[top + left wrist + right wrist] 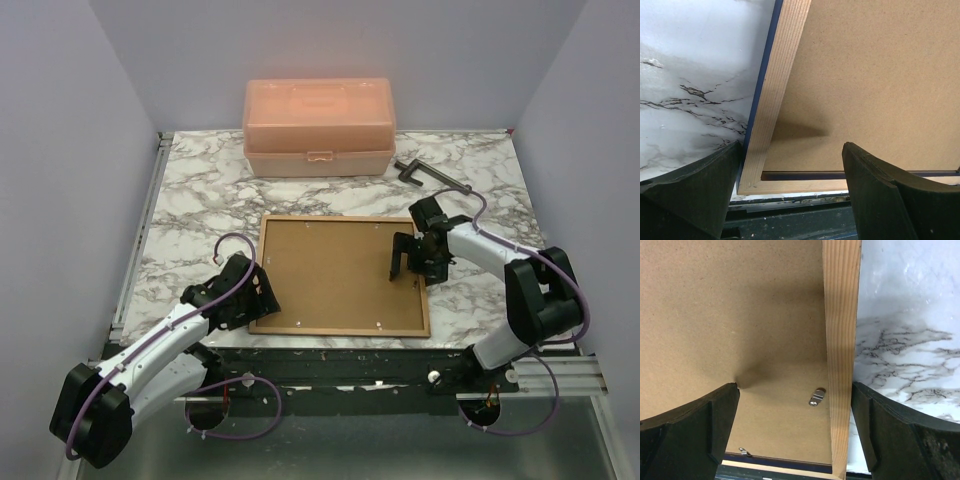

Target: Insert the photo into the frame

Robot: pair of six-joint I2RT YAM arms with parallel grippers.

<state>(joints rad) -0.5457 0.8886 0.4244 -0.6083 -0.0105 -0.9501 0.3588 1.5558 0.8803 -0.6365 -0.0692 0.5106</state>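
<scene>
One container stands on the table (195, 205): a peach plastic box (318, 127) at the far edge, lid closed. Its contents cannot be made out. A black clamp-like tool (432, 174) lies just beside the box, to its right.

The frame (340, 329) lies flat near the middle of the table, tan wood back facing up. A brown backing board (330, 275) fills its recess. Two small metal tabs (816, 396) sit on the board near the right rail. The photo does not show in any view; whether it lies under the board cannot be told.

Edges and clearance:
- The near rail runs along the near edge of the table, just beside the dark base strip.
- A band of bare marble separates the far rail from the box.
- Marble left of the frame is wide and holds the left arm in its near part; the strip to its right is about as wide and holds the right arm.

Left gripper (792, 147): fingers (700, 190) spread wide, straddling the near-left corner of the frame. One finger is over the marble outside the left rail and the other is over the board. Nothing is pinched.

Right gripper (795, 386): fingers spread fully, straddling the right rail. One tip is low at the board and the other is over the marble. Contact with the board cannot be confirmed. Nothing is pinched.
</scene>
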